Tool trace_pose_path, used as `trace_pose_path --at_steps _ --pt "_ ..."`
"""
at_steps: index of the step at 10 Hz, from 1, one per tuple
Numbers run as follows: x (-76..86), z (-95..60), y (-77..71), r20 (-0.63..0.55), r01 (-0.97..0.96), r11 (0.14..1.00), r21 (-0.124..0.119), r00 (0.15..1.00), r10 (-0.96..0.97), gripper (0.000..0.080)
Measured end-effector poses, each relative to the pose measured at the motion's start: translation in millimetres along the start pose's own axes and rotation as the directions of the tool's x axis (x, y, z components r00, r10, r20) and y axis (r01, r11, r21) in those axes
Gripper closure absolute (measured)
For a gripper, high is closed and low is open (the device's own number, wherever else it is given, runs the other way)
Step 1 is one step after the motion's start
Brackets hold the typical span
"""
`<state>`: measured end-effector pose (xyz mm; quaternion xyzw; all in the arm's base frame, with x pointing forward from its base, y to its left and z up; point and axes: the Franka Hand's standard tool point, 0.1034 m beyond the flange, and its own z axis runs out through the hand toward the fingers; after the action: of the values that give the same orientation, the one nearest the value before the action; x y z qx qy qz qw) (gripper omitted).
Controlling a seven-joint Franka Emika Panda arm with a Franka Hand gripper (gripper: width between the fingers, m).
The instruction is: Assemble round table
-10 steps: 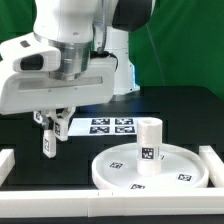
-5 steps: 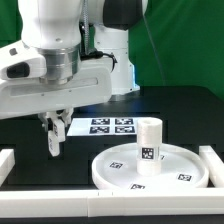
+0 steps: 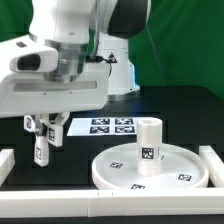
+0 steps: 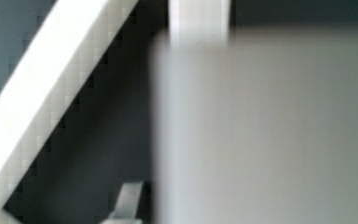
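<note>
The large rimmed round disc point(image 3: 120, 172) lies flat at the exterior view's right front. The short thick cylinder leg point(image 3: 149, 145) stands upright on the middle of it. My gripper point(image 3: 41, 152) hangs low over the black table at the exterior view's left, well apart from the disc. Its fingers point down and look close together. In the wrist view one fingertip point(image 4: 131, 205) shows beside a broad blurred grey-white surface point(image 4: 274, 130). That surface is held. The cross-shaped foot piece shows in my gripper in the exterior view.
The marker board point(image 3: 105, 126) lies behind the disc. White border rails run along the exterior view's left point(image 3: 5, 166), front point(image 3: 60, 206) and right point(image 3: 212, 165). A rail also crosses the wrist view point(image 4: 60, 95). The arm's body hides the table's back left.
The gripper has moved toward the exterior view's left. The disc and the leg have not moved.
</note>
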<state>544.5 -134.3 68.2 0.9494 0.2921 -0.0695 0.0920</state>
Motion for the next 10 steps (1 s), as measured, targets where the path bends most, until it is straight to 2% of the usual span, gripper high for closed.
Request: trace_pose_path --at_steps 1,4,5,6,7,8,9,10 --pt "-6.1 11.5 -1.8 0.001 0.003 1.0 -0.002 1.0 -0.003 0.0682" --pt "-6.6 12.9 -1.0 -0.001 -0.007 1.0 -0.004 1.0 0.007 0.0682" --pt "-6.8 12.4 -1.1 0.0 -0.022 1.0 0.006 1.0 0.022 0.0682" --pt "-8.7 12.4 -2.5 0.015 -0.036 0.999 0.03 0.999 0.035 0.0682" --pt "-8.4 12.5 -2.4 0.014 -0.035 0.999 0.028 0.999 0.034 0.063" --pt "-8.4 12.6 -2.4 0.014 -0.035 0.999 0.028 0.999 0.034 0.0493" --pt "-8.5 12.7 -2.4 0.015 -0.035 0.999 0.028 0.999 0.034 0.0493" --pt "-8.5 12.7 -2.5 0.015 -0.035 0.999 0.028 0.999 0.034 0.031"
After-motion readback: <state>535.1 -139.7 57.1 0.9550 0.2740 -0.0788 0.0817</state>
